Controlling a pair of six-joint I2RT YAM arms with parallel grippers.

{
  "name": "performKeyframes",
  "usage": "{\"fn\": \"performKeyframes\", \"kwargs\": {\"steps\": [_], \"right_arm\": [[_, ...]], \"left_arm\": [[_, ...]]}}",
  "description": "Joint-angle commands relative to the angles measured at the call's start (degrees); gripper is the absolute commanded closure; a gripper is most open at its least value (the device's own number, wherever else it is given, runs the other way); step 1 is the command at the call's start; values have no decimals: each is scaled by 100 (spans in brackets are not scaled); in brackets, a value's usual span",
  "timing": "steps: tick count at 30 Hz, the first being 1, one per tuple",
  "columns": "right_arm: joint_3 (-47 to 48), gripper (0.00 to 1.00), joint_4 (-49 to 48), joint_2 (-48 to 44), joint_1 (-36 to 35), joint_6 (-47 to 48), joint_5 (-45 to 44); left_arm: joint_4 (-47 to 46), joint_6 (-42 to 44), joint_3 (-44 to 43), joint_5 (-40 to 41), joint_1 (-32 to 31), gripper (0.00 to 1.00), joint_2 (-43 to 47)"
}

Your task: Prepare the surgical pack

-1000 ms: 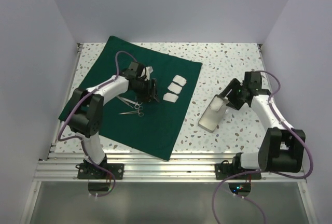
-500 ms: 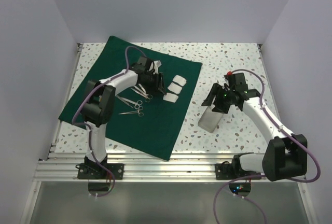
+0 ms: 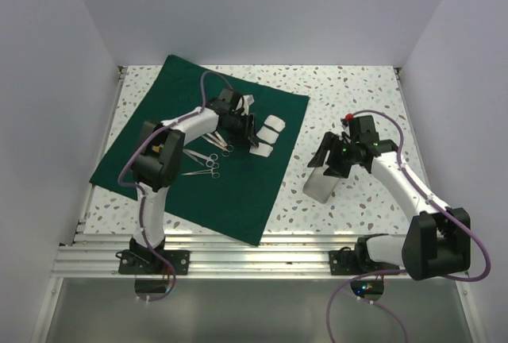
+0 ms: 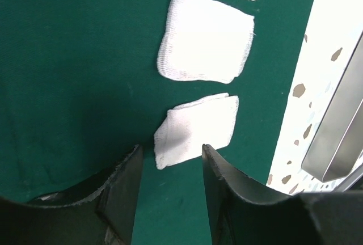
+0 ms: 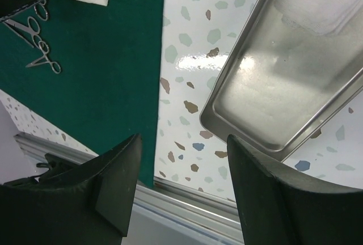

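The dark green drape [image 3: 190,160] lies flat on the left of the table. Three white gauze squares [image 3: 270,134] sit in a row near its right edge. My left gripper [image 3: 249,133] hovers over them, open, with a corner of the nearest gauze [image 4: 195,129] between its fingertips [image 4: 129,165]; the cloth shows in the gap. Scissors and forceps [image 3: 203,163] lie on the drape left of that gripper. The steel tray [image 3: 324,179] rests on bare table to the right. My right gripper [image 5: 184,154] hangs open above the tray's [image 5: 283,86] near-left corner, holding nothing.
The drape's right edge [image 5: 156,86] runs close to the tray. A metal rail [image 3: 254,248] borders the table's near edge. White walls close in the left, back and right sides. A pale patch [image 5: 317,7] sits at the tray's far end.
My left gripper has moved right, from the instruments to the gauze row, and its jaws have narrowed. My right arm has swung left, bringing its gripper over the tray.
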State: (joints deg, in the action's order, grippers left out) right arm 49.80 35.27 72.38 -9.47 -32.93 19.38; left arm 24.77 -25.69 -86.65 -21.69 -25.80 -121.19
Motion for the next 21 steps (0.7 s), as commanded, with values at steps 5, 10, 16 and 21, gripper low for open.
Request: {"fn": "performKeyframes", "kwargs": {"steps": [5, 10, 16, 21], "right_arm": [[-5, 34, -99, 92, 7, 137, 233], [21, 34, -55, 110, 16, 199, 233], [12, 34, -2, 110, 7, 261, 233], [65, 34, 68, 119, 16, 313, 225]], "left_arm": [[-192, 108, -177, 165, -232, 53, -212], [-113, 135, -220, 323, -232, 61, -309], [53, 275, -457, 534, -232, 85, -371], [150, 398, -563, 544, -232, 99, -143]]}}
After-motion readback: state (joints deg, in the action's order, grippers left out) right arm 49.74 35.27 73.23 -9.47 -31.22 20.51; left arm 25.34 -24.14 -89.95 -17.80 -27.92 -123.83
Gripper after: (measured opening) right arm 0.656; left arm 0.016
